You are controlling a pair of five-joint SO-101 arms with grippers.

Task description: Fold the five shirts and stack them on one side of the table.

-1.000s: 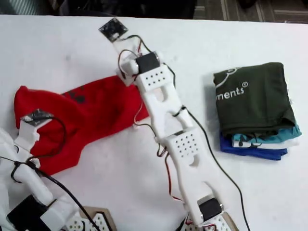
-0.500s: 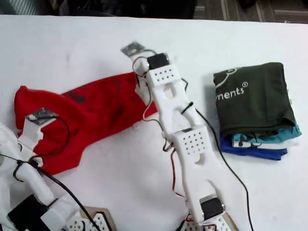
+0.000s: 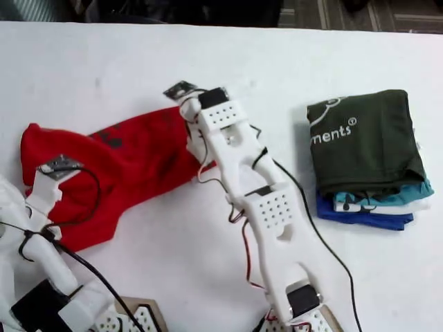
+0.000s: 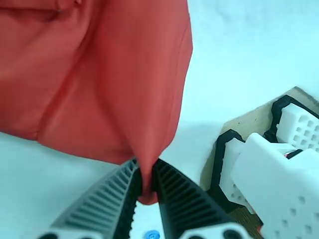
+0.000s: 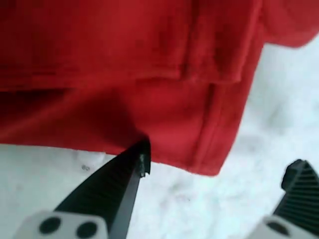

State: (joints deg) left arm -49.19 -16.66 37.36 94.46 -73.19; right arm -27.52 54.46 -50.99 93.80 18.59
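A rumpled, soft red fabric shirt (image 3: 118, 166) lies on the smooth white table (image 3: 104, 62). The ribbed left gripper (image 4: 145, 191) pinches a fold of it; the right gripper (image 5: 221, 164) gapes at its hem.

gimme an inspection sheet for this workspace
surface: white table, bare around the shirts
job's things: red shirt spread out, not folded; folded stack set apart from it, green on top
clutter: nothing seen
grippers: left gripper shut on the red shirt's edge; right gripper open at its hem
cables: black cable trailing beside an arm
surroundings: dark floor past the far edge
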